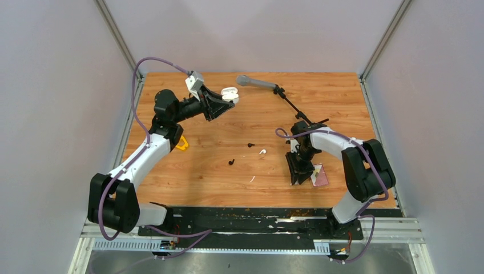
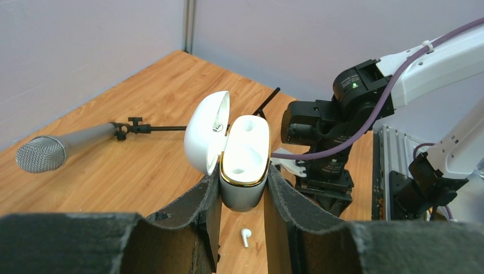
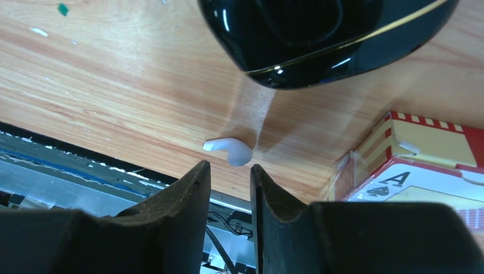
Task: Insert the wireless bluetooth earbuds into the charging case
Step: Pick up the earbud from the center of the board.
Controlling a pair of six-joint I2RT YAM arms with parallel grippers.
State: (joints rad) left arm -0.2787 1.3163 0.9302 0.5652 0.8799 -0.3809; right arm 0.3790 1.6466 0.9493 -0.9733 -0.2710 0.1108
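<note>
My left gripper (image 1: 224, 103) (image 2: 242, 178) is shut on a white charging case (image 1: 230, 93) (image 2: 246, 149) with a gold rim, held off the table toward the back with its lid open and both sockets empty. A white earbud (image 1: 262, 152) (image 2: 245, 237) and two black earbuds (image 1: 251, 144) (image 1: 231, 162) lie mid-table. My right gripper (image 1: 298, 178) (image 3: 228, 169) points down near the front edge, jaws slightly apart and empty. Another white earbud (image 3: 230, 151) lies just beyond its fingertips. A glossy black case (image 3: 319, 34) lies past it. Both are hidden in the top view.
A microphone (image 1: 256, 83) (image 2: 43, 153) on a thin black stand lies across the back. A playing-card box (image 1: 319, 175) (image 3: 411, 165) sits right of my right gripper. A thin white sliver (image 1: 252, 178) lies near the front. The table's front edge (image 3: 142, 165) is close to the right fingertips.
</note>
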